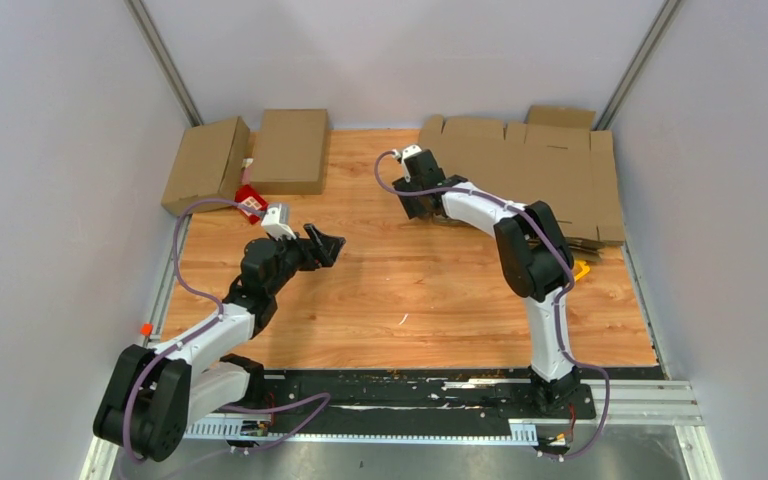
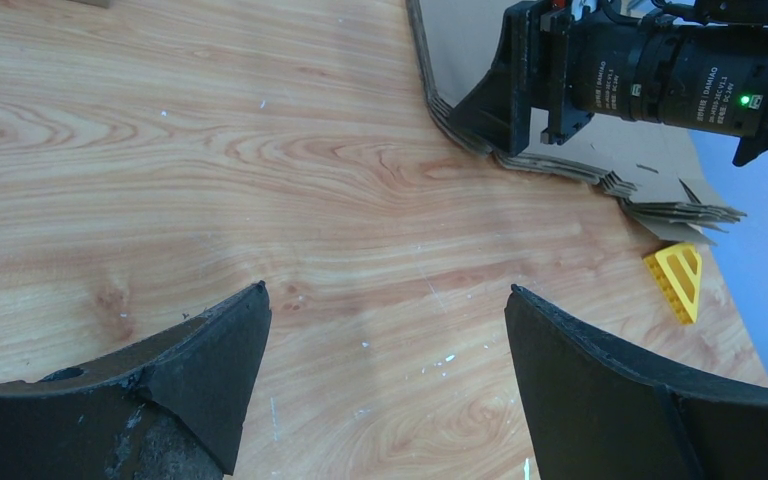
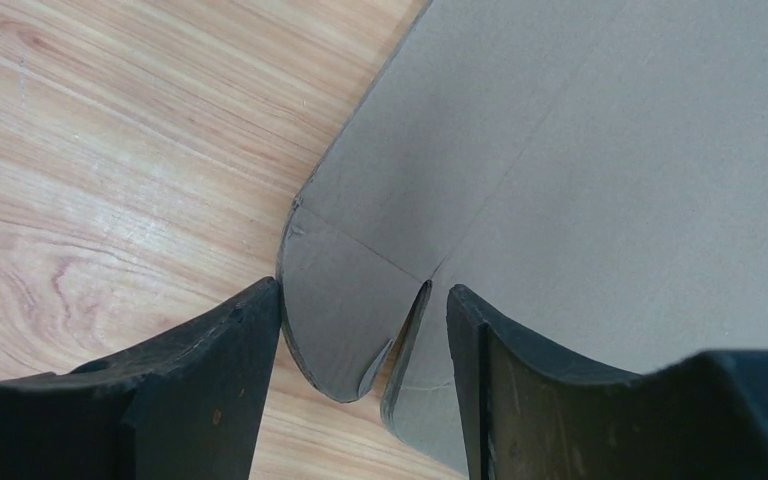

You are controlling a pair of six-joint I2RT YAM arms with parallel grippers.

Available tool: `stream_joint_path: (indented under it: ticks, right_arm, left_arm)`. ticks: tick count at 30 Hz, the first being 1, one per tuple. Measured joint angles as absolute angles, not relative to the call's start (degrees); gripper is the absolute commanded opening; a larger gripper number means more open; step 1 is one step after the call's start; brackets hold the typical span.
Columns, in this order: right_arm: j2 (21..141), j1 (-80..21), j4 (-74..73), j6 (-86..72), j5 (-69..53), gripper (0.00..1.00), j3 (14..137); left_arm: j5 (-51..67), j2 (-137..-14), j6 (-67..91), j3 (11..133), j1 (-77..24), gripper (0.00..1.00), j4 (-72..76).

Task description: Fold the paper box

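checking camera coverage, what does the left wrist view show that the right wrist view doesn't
Only the left wrist view: the left gripper, wide open and empty, the right arm reaching onto the cardboard, and a yellow block near it.
Only the right wrist view: the right gripper, with its fingers on either side of a rounded flap and not clamped on it.
Both: the wooden table and the flat cardboard.

A matt, grey-brown cardboard box blank (image 3: 580, 150), its paper face smooth and lightly creased, lies on a wood-grain table (image 1: 410, 290) with a smooth, faintly glossy finish. The right gripper (image 3: 363, 300) has black fingers (image 3: 180, 390) with a dull, scuffed, grainy surface; a yellow block (image 2: 678, 280) looks like hard, ribbed plastic.
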State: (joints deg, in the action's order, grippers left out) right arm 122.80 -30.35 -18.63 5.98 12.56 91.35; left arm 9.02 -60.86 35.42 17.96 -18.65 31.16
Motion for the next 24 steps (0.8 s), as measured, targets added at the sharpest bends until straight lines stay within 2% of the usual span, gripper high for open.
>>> stream_joint_path:
  ticks: [3, 11, 20, 24]
  right_arm:
    - [122.8, -30.3, -18.6, 5.2, 12.4, 0.61, 91.4]
    - [122.4, -28.2, -18.0, 2.0, 7.8, 0.73, 89.8]
    - [122.1, -27.2, -17.9, 0.4, 4.3, 0.78, 89.8]
    - [122.1, -27.2, -17.8, -0.1, 2.9, 0.88, 89.8]
  left_arm:
    - [9.1, -60.9, 35.4, 18.0, -18.7, 0.94, 31.2]
    - [9.5, -60.9, 35.4, 18.0, -18.7, 0.95, 31.2]
    - [10.0, -60.9, 35.4, 18.0, -18.7, 0.95, 31.3]
    - [10.0, -60.9, 35.4, 18.0, -18.7, 0.95, 31.6]
